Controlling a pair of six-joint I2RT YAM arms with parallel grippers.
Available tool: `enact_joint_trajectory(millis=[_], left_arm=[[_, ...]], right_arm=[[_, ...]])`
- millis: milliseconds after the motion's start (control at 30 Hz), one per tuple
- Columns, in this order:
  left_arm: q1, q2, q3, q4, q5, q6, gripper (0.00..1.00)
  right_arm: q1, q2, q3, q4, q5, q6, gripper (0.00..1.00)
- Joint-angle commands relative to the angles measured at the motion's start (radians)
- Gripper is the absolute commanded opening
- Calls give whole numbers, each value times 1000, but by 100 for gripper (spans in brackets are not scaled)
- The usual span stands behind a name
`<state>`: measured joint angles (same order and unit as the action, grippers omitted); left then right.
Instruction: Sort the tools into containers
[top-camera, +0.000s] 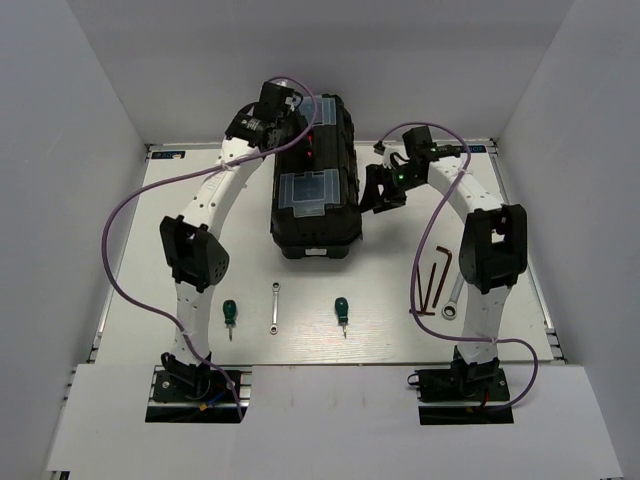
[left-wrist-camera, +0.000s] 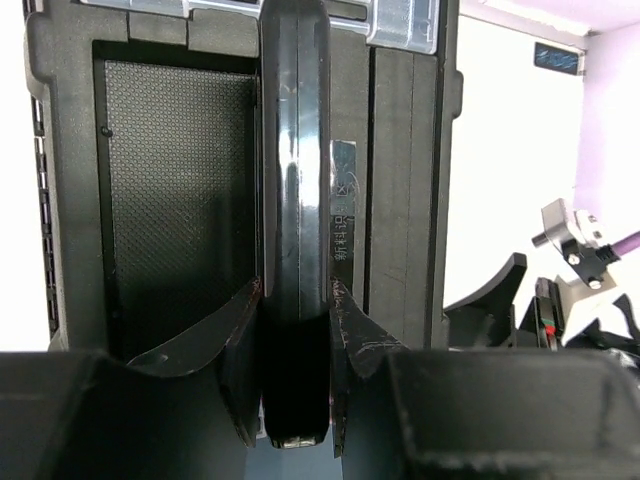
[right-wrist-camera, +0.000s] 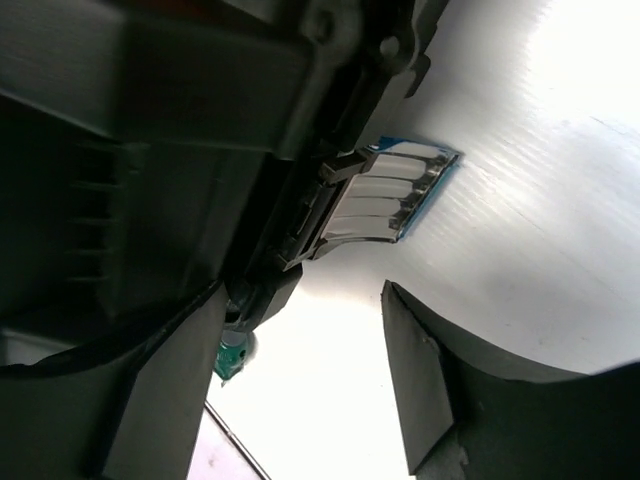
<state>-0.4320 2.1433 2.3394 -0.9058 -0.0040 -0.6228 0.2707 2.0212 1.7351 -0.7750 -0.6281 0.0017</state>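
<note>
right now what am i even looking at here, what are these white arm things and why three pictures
The two white things are robot arms bolted at the near edge of a table, each ending in a two-finger gripper. The wide picture comes from a camera above and behind them; the other two come from cameras on the wrists.

In the middle stands a black toolbox. The left gripper is closed around the toolbox handle, as its wrist picture shows. The right gripper is open and empty, right beside the toolbox's side, near a shiny metal latch.

The tools lie loose on the table: two green-handled screwdrivers, a small wrench, a larger wrench and dark hex keys.
</note>
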Motion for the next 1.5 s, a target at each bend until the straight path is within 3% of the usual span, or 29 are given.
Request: enact_joint_trajectory(millis=[0,300,933,1033,1067,1100,1133,1167,1467], left_arm=[[44,-218,66,235,70,-115,0],[99,-278,-6,269,119,-159,0],[154,-359,-204,397,328,-265,0],[164,-359,-216,416,364,-276,0],[174,-359,-229,416,374,-276,0],[174,-359,-245,426,384,-285,0],[185,-359,-255,426,395,-285,0],[185,-373,-273,426,395,-285,0],[325,-447,-275,351,421,-273,0]], right_arm=[[-16,-33,32,-3,4,20,69],[-57,-85,37,117,61,135,64],[-33,186,144,218,-13,225,63],[-18,211,142,236,-45,224,56],[-16,220,135,246,-51,225,46],[-14,229,135,258,-53,224,25],[-8,231,133,258,-48,224,25],[-11,226,120,273,-41,224,0],[-63,157,64,260,249,213,0]])
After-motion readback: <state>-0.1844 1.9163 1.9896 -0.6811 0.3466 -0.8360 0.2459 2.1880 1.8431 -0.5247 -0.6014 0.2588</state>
